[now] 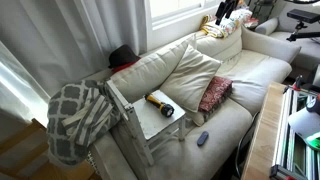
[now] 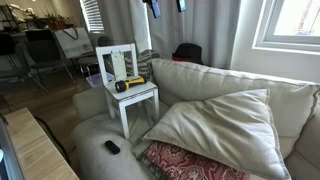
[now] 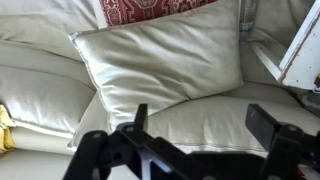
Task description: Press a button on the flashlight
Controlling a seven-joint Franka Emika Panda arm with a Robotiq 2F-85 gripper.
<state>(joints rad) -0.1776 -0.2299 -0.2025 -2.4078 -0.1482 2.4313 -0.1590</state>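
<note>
The flashlight [image 1: 160, 104] lay on the seat of the small white chair [image 2: 142, 98]. The gripper [image 3: 198, 114] hung beside the chair over a cream pillow [image 3: 160, 60], its jaws spread wide and empty.

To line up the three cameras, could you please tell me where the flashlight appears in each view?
Exterior view: the flashlight lies on the white chair, at the centre of the picture.
Exterior view: the flashlight lies on the white chair, left of centre, upper half.
Wrist view: just its end shows, at the right edge.
Shared landmark: the red patterned cushion.
</note>
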